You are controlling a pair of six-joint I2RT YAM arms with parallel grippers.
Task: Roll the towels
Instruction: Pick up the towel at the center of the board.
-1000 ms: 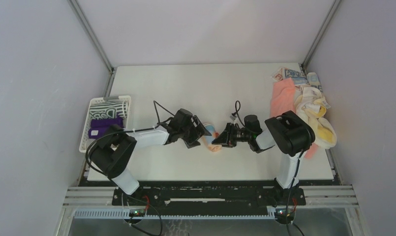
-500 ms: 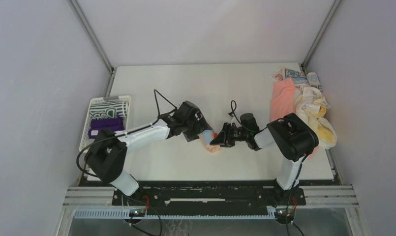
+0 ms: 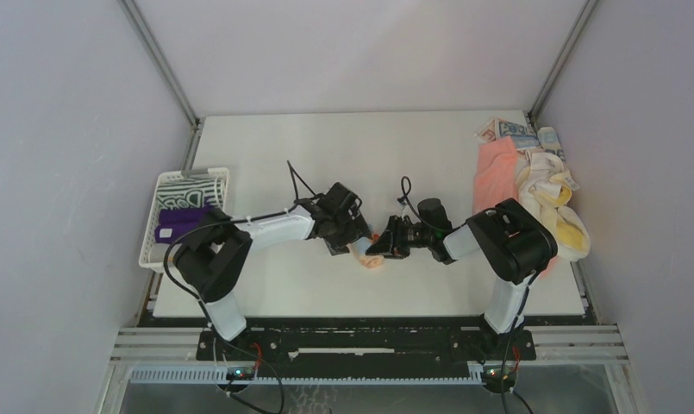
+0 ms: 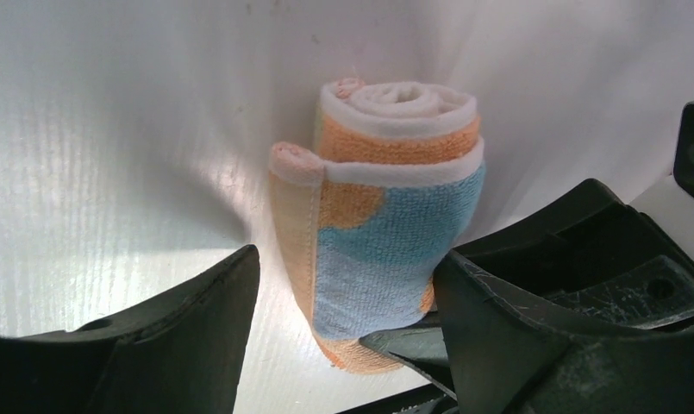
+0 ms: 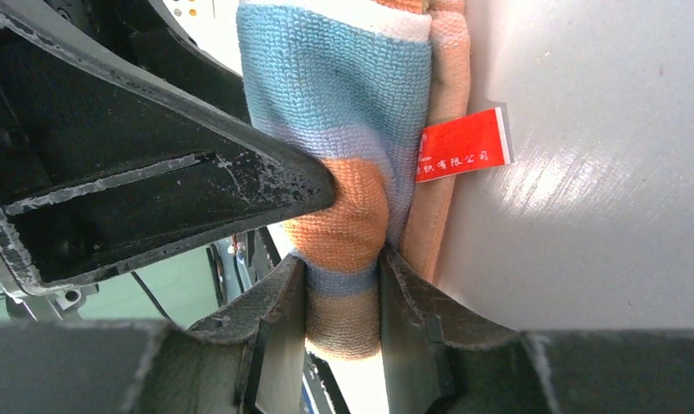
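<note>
One tightly rolled light-blue-and-orange towel (image 4: 386,216), clamped in the right gripper (image 5: 343,280), lies between the spread jaws of the left gripper (image 4: 347,276); perhaps four loose towels (image 3: 541,185) heaped at two o'clock.

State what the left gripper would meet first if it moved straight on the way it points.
Most likely the rolled blue-and-orange towel, which lies just ahead of the left gripper, between its open fingers. The right gripper pinches the towel's end. Depth is hard to judge.

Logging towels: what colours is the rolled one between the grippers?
Light blue, orange patches, white trim; rolled towel shows best from left wrist.
</note>
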